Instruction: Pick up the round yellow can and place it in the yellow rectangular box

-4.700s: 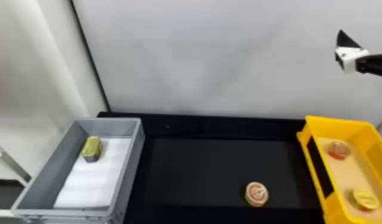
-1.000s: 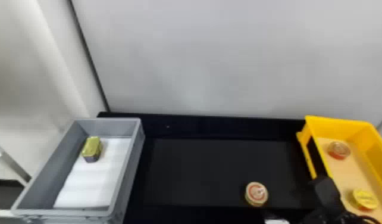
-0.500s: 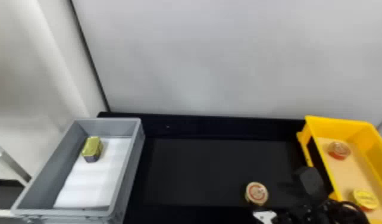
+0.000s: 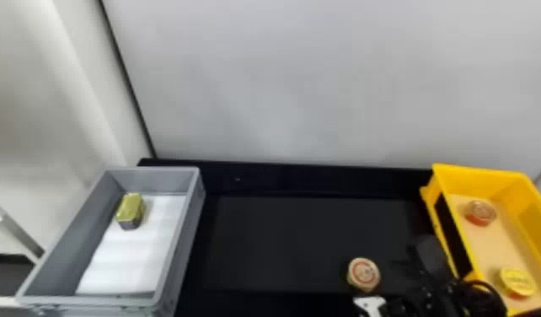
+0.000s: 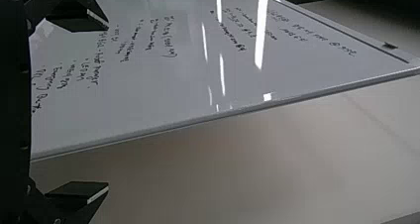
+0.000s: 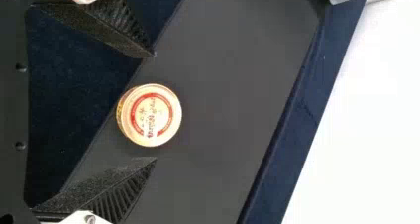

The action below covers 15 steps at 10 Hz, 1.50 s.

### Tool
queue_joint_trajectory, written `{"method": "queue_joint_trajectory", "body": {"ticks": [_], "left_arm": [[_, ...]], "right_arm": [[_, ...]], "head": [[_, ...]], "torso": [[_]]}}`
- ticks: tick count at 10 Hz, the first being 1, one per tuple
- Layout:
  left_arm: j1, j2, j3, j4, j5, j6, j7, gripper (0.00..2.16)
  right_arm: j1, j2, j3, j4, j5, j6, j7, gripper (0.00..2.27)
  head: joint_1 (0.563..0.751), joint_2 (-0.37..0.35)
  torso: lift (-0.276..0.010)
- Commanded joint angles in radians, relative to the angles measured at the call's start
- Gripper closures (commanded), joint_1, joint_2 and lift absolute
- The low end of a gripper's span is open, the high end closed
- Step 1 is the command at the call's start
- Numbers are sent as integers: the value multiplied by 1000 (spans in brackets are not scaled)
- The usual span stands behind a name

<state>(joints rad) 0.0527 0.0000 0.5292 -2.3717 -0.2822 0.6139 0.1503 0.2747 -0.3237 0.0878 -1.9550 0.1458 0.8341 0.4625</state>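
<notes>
Shifted left, away from the yellow rectangular box, the right gripper has neared the round yellow can, which sits on the black surface left of the box. Its fingers are apart, the can still below and ahead of their tips. Grasping seems underway; next, probably centre, close and lift.

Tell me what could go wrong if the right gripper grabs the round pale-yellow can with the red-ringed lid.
The can looks nearer one fingertip of the open right gripper, so closing might nudge or tip it. The yellow rectangular box has raised walls that the can could clip. Inside, it might land on the round can with an orange-red side or the round yellow-topped can.
</notes>
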Motion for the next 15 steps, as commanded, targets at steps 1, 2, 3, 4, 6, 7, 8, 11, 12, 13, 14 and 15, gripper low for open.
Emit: {"method": "queue_joint_trajectory", "body": {"ticks": [1, 2, 3, 4, 6, 7, 8, 11, 12, 13, 14, 15], "left_arm": [[3, -3, -1, 0, 0, 0, 0, 136], [3, -3, -1, -1, 0, 0, 0, 136], [1, -3, -1, -1, 0, 0, 0, 136], [3, -3, -1, -3, 0, -1, 0, 136], [1, -3, -6, -3, 0, -1, 0, 136], [1, -3, -9, -3, 0, 0, 0, 136], [1, -3, -10, -1, 0, 0, 2, 136], [1, -3, -12, -1, -2, 0, 3, 136], [1, -3, -12, -1, -2, 0, 3, 136], [1, -3, -10, -1, -2, -1, 3, 136], [3, -3, -7, -1, -2, 0, 3, 136], [3, -3, -4, -1, -2, 0, 3, 136]], "right_arm": [[-21, 3, 0, 51, 0, -18, 4, 12], [-35, 8, -2, 79, 0, -25, 4, 12], [-45, 17, -6, 105, 0, -41, 6, 12], [-63, 23, -5, 140, 0, -56, 9, 15], [-94, 35, 3, 180, 2, -78, 16, 21], [-111, 43, 7, 205, 2, -91, 16, 21], [-124, 44, 15, 225, 2, -99, 16, 21], [-138, 49, 21, 257, 5, -111, 12, 36], [-137, 49, 20, 260, 8, -107, 12, 56], [-134, 49, 17, 260, 9, -107, 12, 84], [-134, 52, 15, 258, 9, -110, 12, 94], [-130, 57, 12, 257, 9, -116, 10, 125]], "head": [[694, 14], [694, 14], [694, 14], [694, 14], [694, 14], [694, 14], [694, 14], [694, 14], [694, 14], [694, 14], [694, 14], [694, 14]], "torso": [[-68], [-68], [-68], [-68], [-68], [-68], [-68], [-68], [-68], [-68], [-68], [-68]]}}
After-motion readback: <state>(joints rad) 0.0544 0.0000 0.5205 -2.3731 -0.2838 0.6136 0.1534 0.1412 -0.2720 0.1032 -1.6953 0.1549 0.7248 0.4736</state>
